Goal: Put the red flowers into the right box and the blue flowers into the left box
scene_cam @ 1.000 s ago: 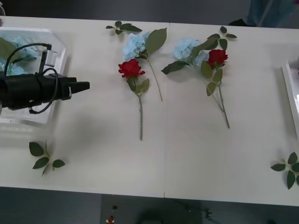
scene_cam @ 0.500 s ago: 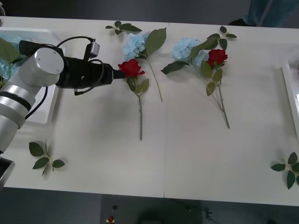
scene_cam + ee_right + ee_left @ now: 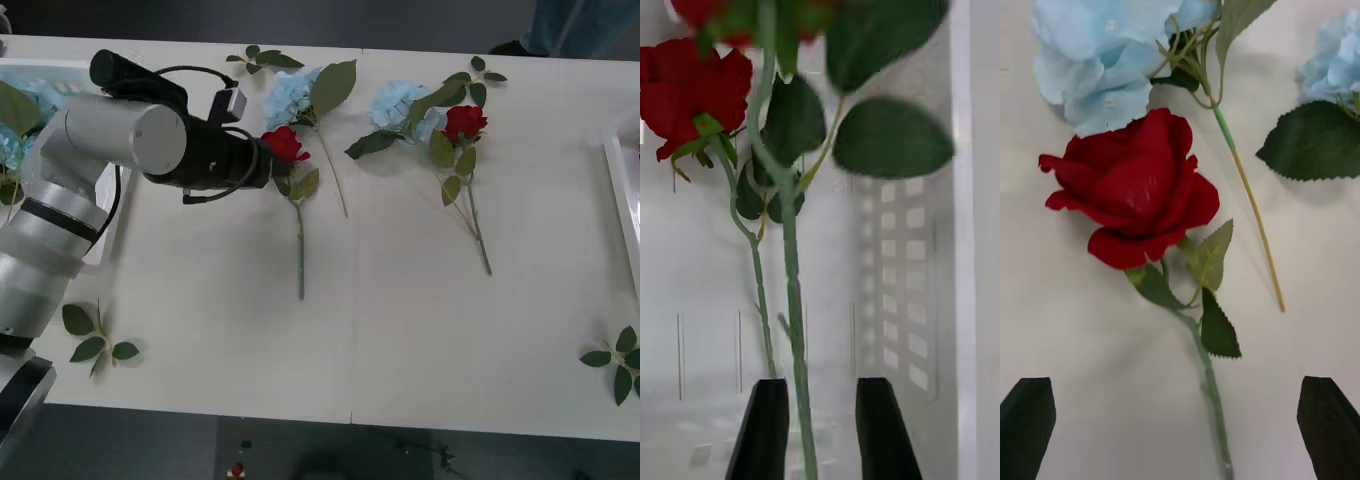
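Observation:
Two red flowers lie on the table, one left of centre and one further right. Each overlaps a blue flower. My left gripper hovers at the left rose. From the left wrist it is open, fingers wide on either side of the rose and its stem, with a blue flower just beyond. The left box holds blue blooms. My right gripper is opening above the right box, a rose stem passing between its fingers beside another red flower.
Loose green leaf sprigs lie at the front left, front right and along the far edge. The right box's rim shows at the table's right edge. Bare tabletop stretches across the front centre.
My left arm has swung right from over the left box, across the table, to the left red rose. The flowers on the table have not moved.

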### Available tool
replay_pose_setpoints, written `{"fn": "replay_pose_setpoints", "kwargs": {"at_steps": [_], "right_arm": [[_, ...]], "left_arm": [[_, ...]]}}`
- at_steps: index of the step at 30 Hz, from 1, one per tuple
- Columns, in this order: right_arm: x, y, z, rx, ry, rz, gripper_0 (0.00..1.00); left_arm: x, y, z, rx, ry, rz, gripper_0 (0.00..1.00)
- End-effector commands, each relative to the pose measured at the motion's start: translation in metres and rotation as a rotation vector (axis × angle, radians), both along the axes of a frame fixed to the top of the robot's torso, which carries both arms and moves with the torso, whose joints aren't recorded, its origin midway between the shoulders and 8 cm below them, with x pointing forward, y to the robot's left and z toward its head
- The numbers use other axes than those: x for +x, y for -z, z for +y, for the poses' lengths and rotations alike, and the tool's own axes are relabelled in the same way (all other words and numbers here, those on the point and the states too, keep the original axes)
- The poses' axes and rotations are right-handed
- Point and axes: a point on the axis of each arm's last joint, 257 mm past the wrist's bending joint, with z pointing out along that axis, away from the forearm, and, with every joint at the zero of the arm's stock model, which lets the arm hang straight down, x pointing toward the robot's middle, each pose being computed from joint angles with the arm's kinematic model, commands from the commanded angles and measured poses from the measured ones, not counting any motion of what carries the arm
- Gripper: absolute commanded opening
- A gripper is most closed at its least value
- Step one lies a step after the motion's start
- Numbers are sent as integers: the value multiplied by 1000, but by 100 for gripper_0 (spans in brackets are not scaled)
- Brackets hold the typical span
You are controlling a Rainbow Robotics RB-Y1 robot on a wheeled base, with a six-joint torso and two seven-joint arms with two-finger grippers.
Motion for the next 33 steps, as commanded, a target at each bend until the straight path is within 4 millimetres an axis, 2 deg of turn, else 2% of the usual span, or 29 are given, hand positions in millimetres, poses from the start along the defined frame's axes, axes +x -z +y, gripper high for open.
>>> {"fn": "replay_pose_setpoints", "kwargs": {"at_steps": [1,5,8,10,12,13,15,16,21,26,33], "right_arm": [[5,-16,-2,11,20,-28,100],[9,-13,5,25,11,-34,100],[16,-11,22,53,-19,-38,100],[22,-10,42,93,-48,-43,100],[31,-6,77,204,-66,-58,100],[33,-4,87,235,-68,-58,100],[45,1,127,335,-79,-68,100],[47,2,135,352,-79,-69,100],[69,9,216,452,-114,-75,100],[87,9,261,472,-107,-72,100],[116,8,306,433,-77,-61,100]], "left_arm": [[-7,-7,1,33,-74,30,94],[-10,2,1,93,-127,47,94],[-9,5,-4,133,-147,34,94],[-7,5,-8,151,-158,20,94],[-5,6,-14,169,-174,4,94],[-4,6,-14,178,-179,-3,94],[-3,9,-19,210,-188,-18,94],[-4,11,-21,219,-188,-19,94],[-11,38,-23,337,-166,-19,94],[-18,69,-29,395,-125,2,94],[-22,104,-43,436,-61,-12,93]]}}
